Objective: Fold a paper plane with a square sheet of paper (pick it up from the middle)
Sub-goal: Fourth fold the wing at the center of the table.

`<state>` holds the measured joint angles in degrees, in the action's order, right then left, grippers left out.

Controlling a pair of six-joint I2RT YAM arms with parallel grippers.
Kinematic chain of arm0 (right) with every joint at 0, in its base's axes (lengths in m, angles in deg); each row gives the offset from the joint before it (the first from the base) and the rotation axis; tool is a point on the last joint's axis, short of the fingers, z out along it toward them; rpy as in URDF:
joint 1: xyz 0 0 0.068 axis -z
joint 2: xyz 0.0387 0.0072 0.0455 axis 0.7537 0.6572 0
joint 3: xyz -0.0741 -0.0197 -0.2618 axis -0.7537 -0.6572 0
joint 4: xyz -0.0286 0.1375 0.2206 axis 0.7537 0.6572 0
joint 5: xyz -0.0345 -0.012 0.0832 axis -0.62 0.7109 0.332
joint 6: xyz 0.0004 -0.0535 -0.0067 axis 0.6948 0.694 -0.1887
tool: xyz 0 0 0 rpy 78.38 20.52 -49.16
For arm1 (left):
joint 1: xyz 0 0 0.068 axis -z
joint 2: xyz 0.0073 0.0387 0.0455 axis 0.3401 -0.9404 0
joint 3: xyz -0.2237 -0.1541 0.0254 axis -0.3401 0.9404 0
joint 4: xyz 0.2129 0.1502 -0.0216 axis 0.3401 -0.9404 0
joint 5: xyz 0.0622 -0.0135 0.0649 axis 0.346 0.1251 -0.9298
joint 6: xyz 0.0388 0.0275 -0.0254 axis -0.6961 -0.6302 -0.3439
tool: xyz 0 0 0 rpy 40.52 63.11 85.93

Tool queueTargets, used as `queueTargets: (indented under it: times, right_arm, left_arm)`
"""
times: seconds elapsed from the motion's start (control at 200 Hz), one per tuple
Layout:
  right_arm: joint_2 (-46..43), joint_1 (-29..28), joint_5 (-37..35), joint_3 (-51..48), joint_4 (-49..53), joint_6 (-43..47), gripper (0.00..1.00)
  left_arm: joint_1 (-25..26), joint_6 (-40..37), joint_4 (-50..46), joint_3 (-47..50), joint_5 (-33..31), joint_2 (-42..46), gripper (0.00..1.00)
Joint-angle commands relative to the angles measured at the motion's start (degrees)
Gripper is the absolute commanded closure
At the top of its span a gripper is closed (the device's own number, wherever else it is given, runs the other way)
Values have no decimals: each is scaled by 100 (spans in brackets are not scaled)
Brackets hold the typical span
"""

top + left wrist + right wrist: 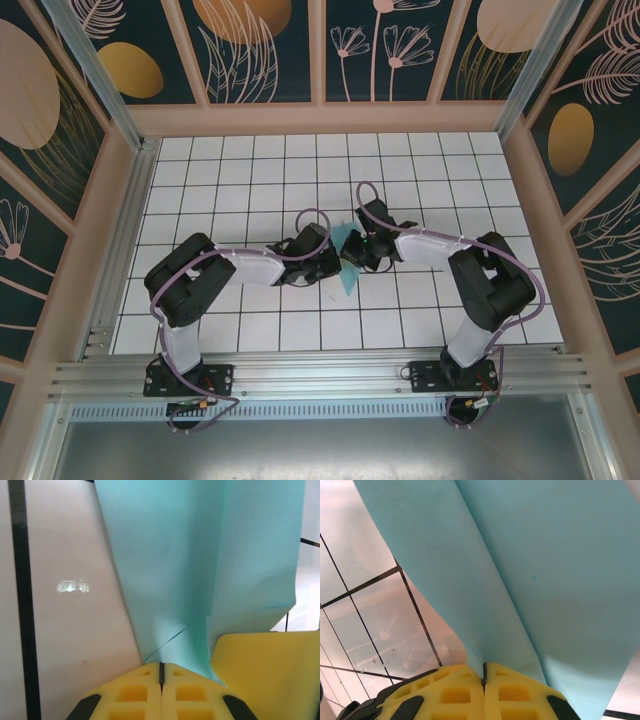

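The light teal-blue sheet of paper [346, 276] is held off the tiles between the two arms near the table's middle, folded into layers with a crease. My left gripper [326, 262] is shut, and its yellow pads [140, 690] meet at the lower edge of the paper [200, 555]. My right gripper [358, 250] is shut on the paper [545, 565], which runs into the slit between its pads [515, 692]. In the left wrist view a second yellow pad [270, 675] lies against the paper's right side.
White grid tiles [250, 170] cover the table. Wooden rails and patterned walls [320, 115] close it in at the back and sides. An aluminium rail [320, 375] with the arm bases runs along the near edge.
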<state>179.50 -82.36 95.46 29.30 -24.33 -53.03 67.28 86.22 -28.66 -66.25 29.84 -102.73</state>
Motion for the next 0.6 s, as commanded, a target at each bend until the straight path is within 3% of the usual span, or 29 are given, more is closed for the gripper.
queueTargets:
  times: [0.0, 0.27, 0.595]
  right_arm:
    - [153, 12, -11, -115, -38, -143, 97]
    - [155, 11, -221, -122, 251, 61, 97]
    - [131, 11, -181, -102, 189, 34, 97]
  left_arm:
    - [-95, 181, 219, 298, 202, 180, 100]
    - [-400, 192, 474, 500, 297, 741, 98]
    - [-473, 203, 831, 396, 932, 412, 97]
